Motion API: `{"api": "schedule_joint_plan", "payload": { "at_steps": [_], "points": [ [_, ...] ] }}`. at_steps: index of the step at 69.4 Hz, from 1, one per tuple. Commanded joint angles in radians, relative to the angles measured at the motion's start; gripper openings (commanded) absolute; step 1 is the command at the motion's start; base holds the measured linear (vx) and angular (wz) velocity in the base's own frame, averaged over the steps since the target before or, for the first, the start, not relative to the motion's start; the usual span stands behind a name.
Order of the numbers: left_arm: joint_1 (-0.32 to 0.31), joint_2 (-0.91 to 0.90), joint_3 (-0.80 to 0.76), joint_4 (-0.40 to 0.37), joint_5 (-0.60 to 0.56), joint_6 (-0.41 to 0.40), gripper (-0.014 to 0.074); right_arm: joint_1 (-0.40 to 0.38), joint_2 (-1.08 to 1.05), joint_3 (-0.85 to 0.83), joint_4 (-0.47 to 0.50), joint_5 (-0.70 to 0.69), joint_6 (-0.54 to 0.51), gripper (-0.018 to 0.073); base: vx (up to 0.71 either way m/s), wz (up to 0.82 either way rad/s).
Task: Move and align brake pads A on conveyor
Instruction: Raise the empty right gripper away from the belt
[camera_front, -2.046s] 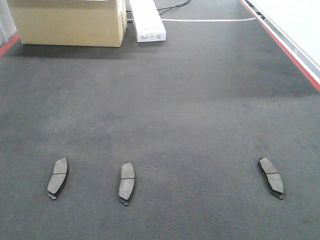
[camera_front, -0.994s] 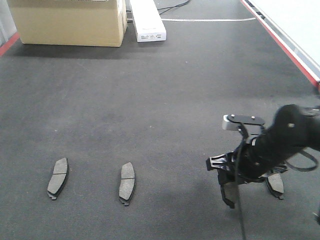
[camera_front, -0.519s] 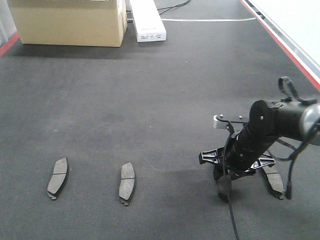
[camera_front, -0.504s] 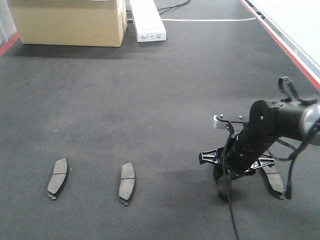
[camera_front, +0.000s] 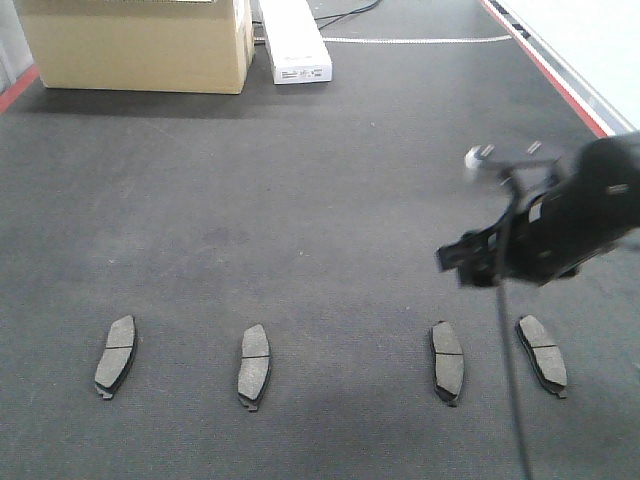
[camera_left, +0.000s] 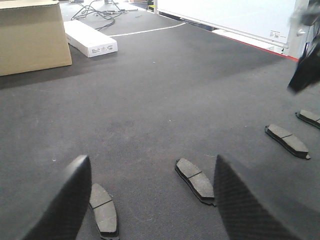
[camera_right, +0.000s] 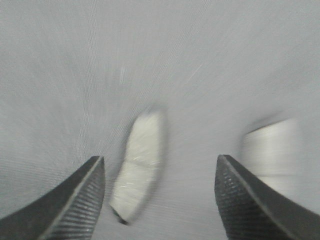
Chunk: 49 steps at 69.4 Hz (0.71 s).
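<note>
Several brake pads A lie in a row across the near part of the conveyor (camera_front: 300, 200): one at far left (camera_front: 117, 355), one beside it (camera_front: 254, 365), one right of centre (camera_front: 447, 362), one at far right (camera_front: 541, 354). My right gripper (camera_front: 487, 262) hangs blurred above the two right pads; in its wrist view it (camera_right: 160, 200) is open and empty, with a pad (camera_right: 140, 165) on the belt below. My left gripper (camera_left: 157, 210) is open above the belt, with the two left pads (camera_left: 104, 216) (camera_left: 196, 180) lying between its fingers' lines of sight.
A cardboard box (camera_front: 135, 45) and a long white box (camera_front: 295, 45) stand at the far end of the belt, with cables behind them. A red strip (camera_front: 560, 80) runs along the belt's right edge.
The right arm came in holding a pad, set it on the belt left of the far-right pad, let go, and has lifted up and back. The left pads have not moved.
</note>
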Motion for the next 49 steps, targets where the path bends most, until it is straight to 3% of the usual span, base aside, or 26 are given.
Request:
{"api": "schedule_joint_plan", "payload": {
  "at_steps": [1,27,49],
  "points": [
    [-0.004,0.012,-0.023,0.007,-0.079,-0.003,0.0502,0.001,-0.150,0.003,-0.048,-0.034,0.002,0.0463,0.00,0.00],
    [-0.004,0.012,-0.023,0.007,-0.079,-0.003,0.0502,0.001,-0.627,0.198,-0.052,-0.116,-0.003,0.0463,0.00,0.00],
    [-0.004,0.012,-0.023,0.007,-0.079,-0.003,0.0502,0.001,-1.065,0.484,-0.052,-0.292,-0.027,0.0463,0.00,0.00]
  ]
}}
